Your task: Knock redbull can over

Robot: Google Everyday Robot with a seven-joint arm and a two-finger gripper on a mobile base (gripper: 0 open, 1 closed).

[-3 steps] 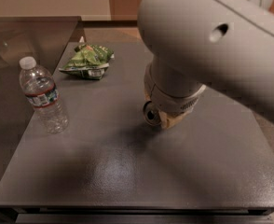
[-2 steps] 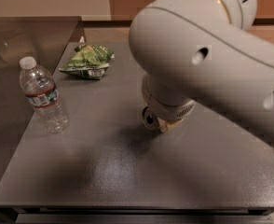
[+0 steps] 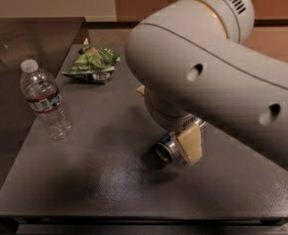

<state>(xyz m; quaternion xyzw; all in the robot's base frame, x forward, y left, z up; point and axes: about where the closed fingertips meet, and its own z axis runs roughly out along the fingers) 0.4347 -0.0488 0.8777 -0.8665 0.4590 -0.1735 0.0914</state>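
**Gripper.** The gripper [image 3: 187, 143] sits low over the dark table [image 3: 109, 185], under the large white arm [image 3: 207, 67], which hides most of it. Only a tan part of the gripper shows below the arm. The gripper is spread wide and grips nothing.

**Task object.** The redbull can [image 3: 166, 149] lies touching the gripper's tan part, on that part's left side as seen by the camera. The can is not upright. It is tipped far over, with its shiny silver end facing the camera and slightly left. The rest of its body runs back behind the gripper and is hidden. It is close to the table surface, with a shadow directly beside it.

**Other items.**
- A clear water bottle [image 3: 43, 102] with a white cap stands upright, well apart from the gripper on the camera's left.
- A green snack bag [image 3: 91, 65] lies beyond the gripper, toward the far left of the table.
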